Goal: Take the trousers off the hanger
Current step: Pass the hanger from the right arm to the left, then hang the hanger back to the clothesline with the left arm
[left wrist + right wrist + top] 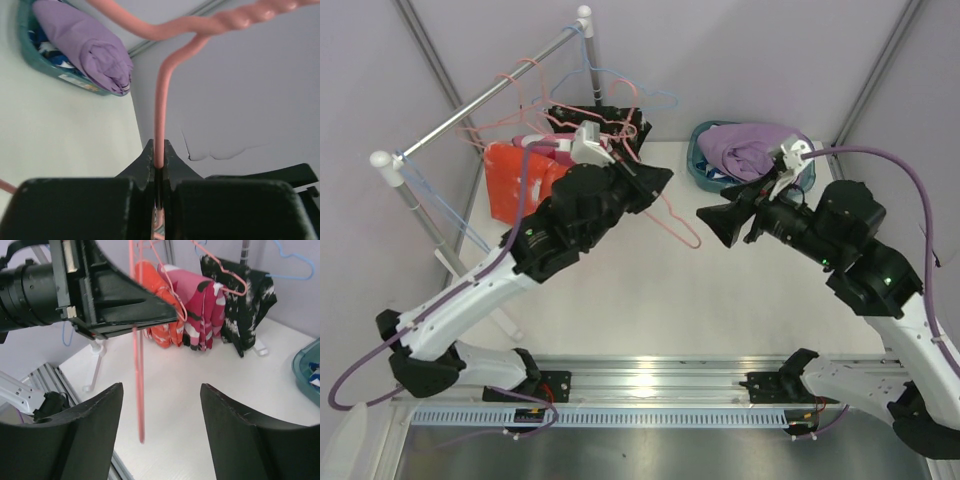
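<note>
Left tool (158, 155) tight on pink hanger (160, 100), right tool (161, 400) spread, orange trousers (510, 185) partly behind arm (570, 215).

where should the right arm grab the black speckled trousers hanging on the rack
Probably the lower hanging edge of the black speckled trousers, coming from the open side away from the pink patterned pair: they drape loose over a blue hanger, and that neighbour crowds the other side.
</note>
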Robot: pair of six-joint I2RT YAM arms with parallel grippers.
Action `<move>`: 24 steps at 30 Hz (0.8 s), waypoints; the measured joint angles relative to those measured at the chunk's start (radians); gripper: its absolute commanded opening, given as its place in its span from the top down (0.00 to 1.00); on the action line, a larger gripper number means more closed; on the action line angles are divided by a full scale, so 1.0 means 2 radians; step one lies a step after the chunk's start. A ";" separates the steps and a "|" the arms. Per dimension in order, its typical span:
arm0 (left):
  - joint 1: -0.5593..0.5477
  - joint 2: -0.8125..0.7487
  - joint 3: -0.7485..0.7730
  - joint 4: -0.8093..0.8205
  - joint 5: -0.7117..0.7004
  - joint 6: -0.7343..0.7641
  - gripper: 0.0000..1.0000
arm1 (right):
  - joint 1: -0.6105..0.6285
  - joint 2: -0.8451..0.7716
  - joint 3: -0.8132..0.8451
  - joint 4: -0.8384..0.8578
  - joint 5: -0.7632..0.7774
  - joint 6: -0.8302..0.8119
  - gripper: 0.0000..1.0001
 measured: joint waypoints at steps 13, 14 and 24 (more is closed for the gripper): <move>0.123 -0.154 -0.101 -0.053 0.006 -0.001 1.00 | -0.024 -0.007 0.011 -0.031 0.039 0.001 0.19; 0.137 -0.158 -0.110 -0.053 0.020 0.000 1.00 | -0.027 -0.002 0.010 -0.031 0.038 0.001 0.19; 0.315 -0.166 -0.153 -0.037 0.143 0.007 1.00 | -0.050 0.022 -0.015 -0.020 0.018 0.002 0.19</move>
